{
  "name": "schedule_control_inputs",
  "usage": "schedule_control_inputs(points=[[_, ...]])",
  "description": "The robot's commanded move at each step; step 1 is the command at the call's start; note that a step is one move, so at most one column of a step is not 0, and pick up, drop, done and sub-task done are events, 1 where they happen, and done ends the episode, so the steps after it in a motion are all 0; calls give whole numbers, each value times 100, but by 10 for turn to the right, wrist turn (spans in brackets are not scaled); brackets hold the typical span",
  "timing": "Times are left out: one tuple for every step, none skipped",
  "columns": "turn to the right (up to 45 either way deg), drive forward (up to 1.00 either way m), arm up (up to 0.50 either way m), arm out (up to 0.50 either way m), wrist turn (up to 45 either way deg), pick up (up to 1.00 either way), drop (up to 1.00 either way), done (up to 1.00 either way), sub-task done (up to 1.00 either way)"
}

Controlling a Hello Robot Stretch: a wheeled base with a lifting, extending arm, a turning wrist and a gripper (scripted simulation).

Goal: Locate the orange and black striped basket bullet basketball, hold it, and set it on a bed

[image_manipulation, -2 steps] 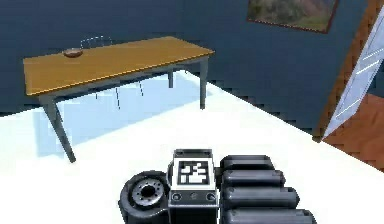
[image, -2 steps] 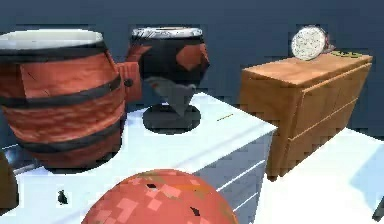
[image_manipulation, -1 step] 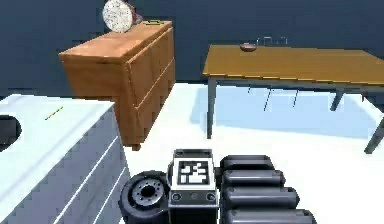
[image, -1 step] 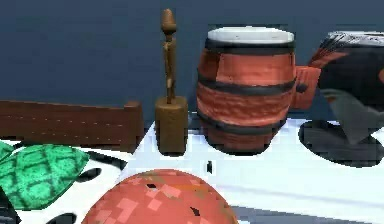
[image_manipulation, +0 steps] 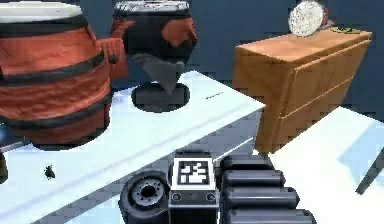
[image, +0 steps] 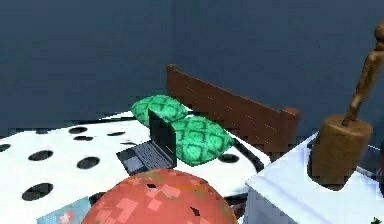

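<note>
1. Where the arm side view looks across a white tabletop (image_manipulation: 215,110), two big banded pots stand on it. An orange-brown pot (image_manipulation: 50,75) with dark hoops is at the view's left. A black pot (image_manipulation: 155,35) with orange-red bands stands on a dark foot farther back. Both mouths show as pale rims, but what is in them cannot be told.
2. A small dark speck (image_manipulation: 48,172) lies on the tabletop in front of the orange-brown pot.
3. The gripper (image_manipulation: 148,197) shows as a dark body at that view's bottom edge, beside a white marker square (image_manipulation: 192,172) and the arm (image_manipulation: 255,190). Its far end cannot be made out, so I cannot tell how the claw stands or whether it holds anything.
4. An orange-red dome (image: 165,200) rises at the forward view's bottom edge, at the near end of the bed (image: 60,145). Its surface is mottled orange and pink, so I cannot be sure it is the basketball. Whether it rests on the bed cannot be told either.
5. The bed has a white cover with black spots. A dark laptop (image: 152,148) stands open near its middle. Two green pillows (image: 203,138) lean at its brown headboard (image: 240,110).
6. Just beside the bed, toward the forward view's right, a white nightstand (image: 290,185) bears a wooden statue (image: 345,130).
7. Dark blue walls (image: 80,60) rise behind the bed. At the arm side view's right stands a wooden dresser (image_manipulation: 300,85) with a round pale thing (image_manipulation: 307,17) on top.
</note>
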Motion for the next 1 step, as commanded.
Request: schedule_control_inputs(points=[[-240,0,0,0,0,0,0,0,0]])
